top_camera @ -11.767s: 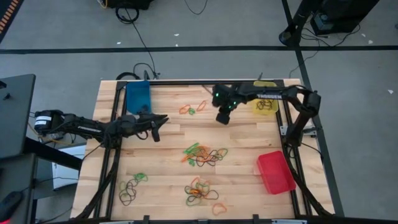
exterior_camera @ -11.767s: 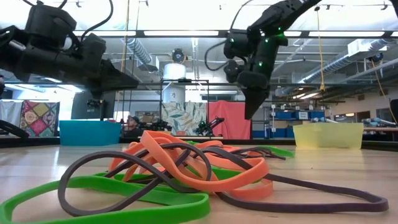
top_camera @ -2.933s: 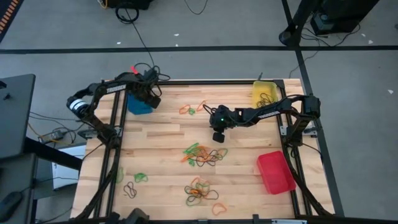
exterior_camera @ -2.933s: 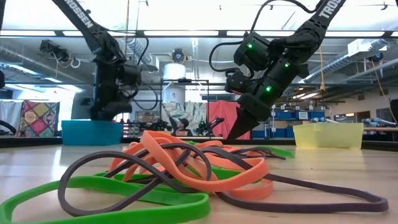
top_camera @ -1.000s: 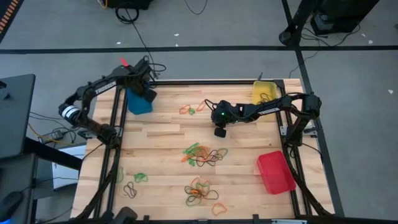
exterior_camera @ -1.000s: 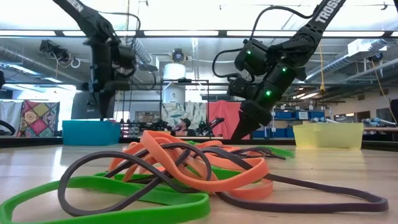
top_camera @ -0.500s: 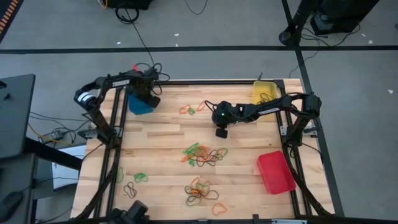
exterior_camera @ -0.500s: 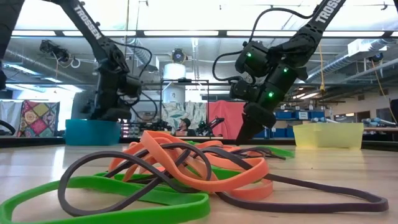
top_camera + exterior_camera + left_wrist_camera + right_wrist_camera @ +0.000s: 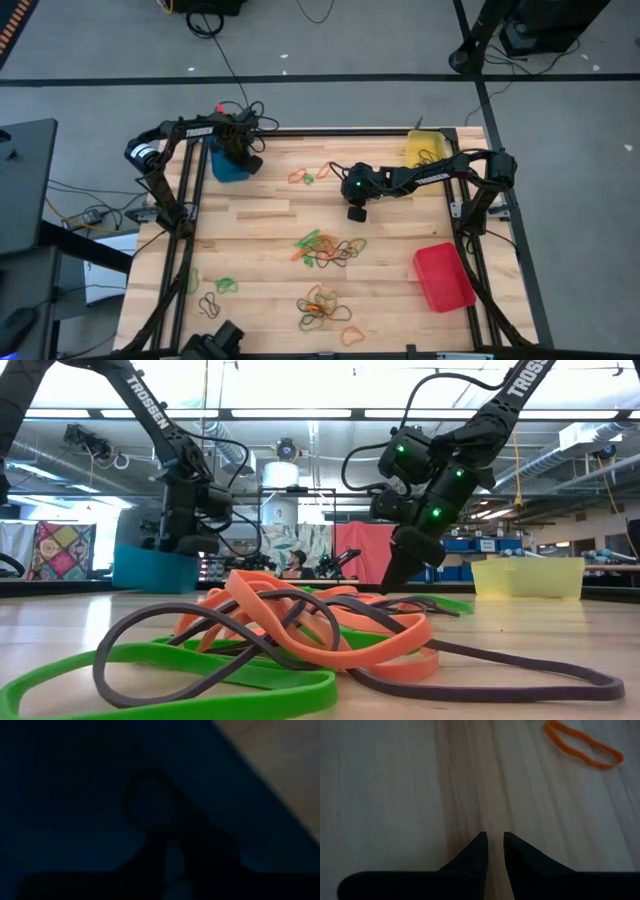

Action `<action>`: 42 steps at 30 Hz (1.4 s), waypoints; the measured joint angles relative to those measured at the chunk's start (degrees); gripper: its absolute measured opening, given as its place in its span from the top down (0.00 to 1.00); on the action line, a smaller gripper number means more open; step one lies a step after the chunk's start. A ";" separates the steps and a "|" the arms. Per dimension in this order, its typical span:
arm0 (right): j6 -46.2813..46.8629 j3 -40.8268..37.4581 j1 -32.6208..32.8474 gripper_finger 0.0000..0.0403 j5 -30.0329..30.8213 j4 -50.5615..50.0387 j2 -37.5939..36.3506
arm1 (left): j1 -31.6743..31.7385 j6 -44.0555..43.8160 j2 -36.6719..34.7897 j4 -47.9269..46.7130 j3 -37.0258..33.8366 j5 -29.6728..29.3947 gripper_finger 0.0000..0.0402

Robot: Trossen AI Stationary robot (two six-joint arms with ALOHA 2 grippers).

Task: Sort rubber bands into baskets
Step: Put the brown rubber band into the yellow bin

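My left gripper points down into the blue basket at the table's far left corner. In the dark left wrist view its fingers stand a narrow gap apart. A dark rubber band lies on the basket floor just ahead of them. My right gripper slants down over bare wood at mid-table, its fingertips slightly apart with nothing between them. An orange band lies flat on the wood beyond it. The yellow basket stands far right and the red basket near right.
Loose bands lie in groups: far centre, mid-table, near centre and near left. A pile of orange, green and dark bands fills the low view's foreground. The black frame rails run along the table's sides.
My left gripper has come down from above the open table in front of the blue basket into the basket, and a little toward the table's left.
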 joint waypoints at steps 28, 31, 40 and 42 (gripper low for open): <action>0.26 0.00 -0.05 0.82 0.19 -0.24 0.00 | -13.97 -6.04 -21.02 -5.49 3.26 0.95 1.00; 0.46 0.00 0.05 0.81 0.20 -0.27 0.00 | -14.51 -3.11 -18.63 -5.89 3.30 0.09 0.98; 0.17 0.00 0.66 0.81 0.20 -1.88 0.00 | -13.57 0.24 -15.91 1.01 -2.48 3.90 0.73; 0.00 -0.31 0.66 0.82 0.20 -1.51 0.00 | -12.91 0.05 -16.00 3.22 -5.20 4.92 0.64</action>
